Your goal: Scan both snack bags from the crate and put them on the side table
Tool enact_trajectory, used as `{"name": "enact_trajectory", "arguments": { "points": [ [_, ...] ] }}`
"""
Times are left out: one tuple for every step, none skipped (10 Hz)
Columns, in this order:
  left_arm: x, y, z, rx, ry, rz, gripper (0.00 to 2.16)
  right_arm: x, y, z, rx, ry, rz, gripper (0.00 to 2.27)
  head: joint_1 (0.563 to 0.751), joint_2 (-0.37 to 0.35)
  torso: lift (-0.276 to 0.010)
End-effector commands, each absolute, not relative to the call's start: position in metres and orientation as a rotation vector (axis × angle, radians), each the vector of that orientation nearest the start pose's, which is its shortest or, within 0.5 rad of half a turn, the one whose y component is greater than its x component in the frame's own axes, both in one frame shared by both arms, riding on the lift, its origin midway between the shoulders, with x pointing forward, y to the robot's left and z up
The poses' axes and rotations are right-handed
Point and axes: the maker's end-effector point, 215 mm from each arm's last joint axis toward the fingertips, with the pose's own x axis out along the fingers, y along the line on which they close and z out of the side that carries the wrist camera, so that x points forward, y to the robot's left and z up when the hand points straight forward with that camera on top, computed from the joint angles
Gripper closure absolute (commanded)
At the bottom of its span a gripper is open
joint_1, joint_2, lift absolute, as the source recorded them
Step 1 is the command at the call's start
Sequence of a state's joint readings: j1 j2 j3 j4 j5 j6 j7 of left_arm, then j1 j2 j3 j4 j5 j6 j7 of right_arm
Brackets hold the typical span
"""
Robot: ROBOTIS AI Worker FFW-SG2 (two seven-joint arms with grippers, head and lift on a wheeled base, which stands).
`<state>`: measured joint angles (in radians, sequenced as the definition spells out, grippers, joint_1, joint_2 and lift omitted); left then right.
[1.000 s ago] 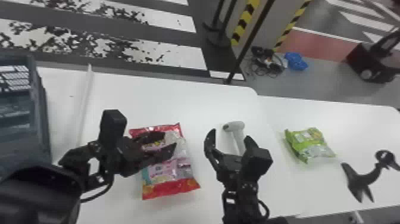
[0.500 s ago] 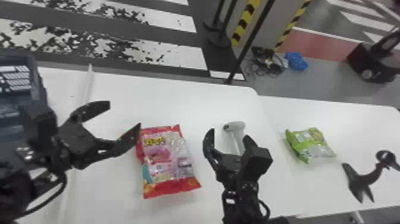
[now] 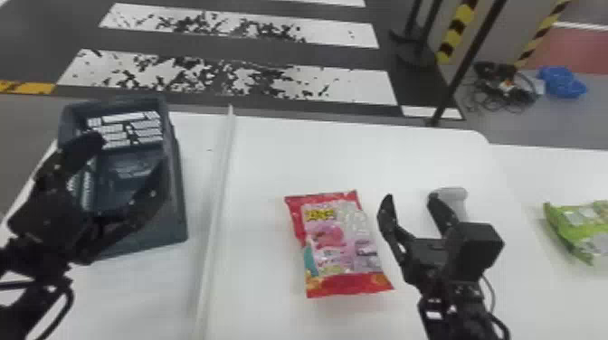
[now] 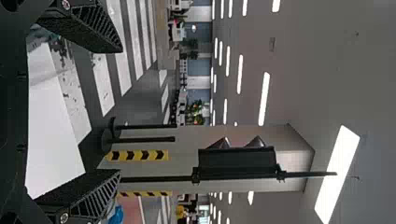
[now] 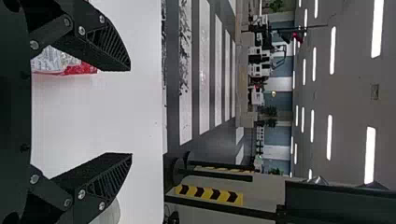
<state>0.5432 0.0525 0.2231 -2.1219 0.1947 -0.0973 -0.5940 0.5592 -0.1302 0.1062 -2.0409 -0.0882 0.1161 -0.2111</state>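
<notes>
One left tool [image 3: 132, 152] pointing forward, wide open, empty, over crate [image 3: 178, 208], right tool [image 3: 411, 197] likewise, near red bag [image 3: 339, 239]

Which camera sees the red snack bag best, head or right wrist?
The head view: the red snack bag lies whole on the white table there, with nothing over it. In the right wrist view, a red and silvery piece peeks out from behind the right tool.

The white surface [image 3: 362, 153] offers a wide open stretch beyond the red snack bag [image 3: 339, 244], and a lane between that bag and the long pale strip [image 3: 217, 203]. The right gripper [image 3: 410, 199] and the scanner [image 3: 454, 195] obstruct passage toward the green snack bag [image 3: 583, 226]; leftward, the crate's walls [image 3: 174, 226] stand in the way.
</notes>
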Motion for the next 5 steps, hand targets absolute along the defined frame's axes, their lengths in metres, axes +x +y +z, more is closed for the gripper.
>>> {"name": "enact_trajectory", "arguments": {
  "points": [
    [0.391,0.260,-0.266,0.026,-0.157,-0.366,0.08,0.414,-0.210,-0.407,-0.007,0.237,0.010,0.72,0.695,-0.012,-0.087],
    [0.384,0.274,-0.266,0.030,-0.156,-0.343,0.08,0.411,-0.199,-0.413,0.013,0.264,0.064,1.43,0.695,0.045,-0.087],
    [0.378,0.284,-0.266,0.028,-0.154,-0.325,0.08,0.404,-0.187,-0.429,0.030,0.339,0.124,1.78,0.695,0.090,-0.087],
    [0.374,0.290,-0.267,0.025,-0.152,-0.313,0.08,0.396,-0.175,-0.442,0.033,0.414,0.177,2.23,0.695,0.113,-0.087],
    [0.372,0.291,-0.271,0.024,-0.144,-0.312,0.08,0.389,-0.164,-0.449,0.037,0.458,0.233,2.25,0.695,0.150,-0.087]
  ]
}}
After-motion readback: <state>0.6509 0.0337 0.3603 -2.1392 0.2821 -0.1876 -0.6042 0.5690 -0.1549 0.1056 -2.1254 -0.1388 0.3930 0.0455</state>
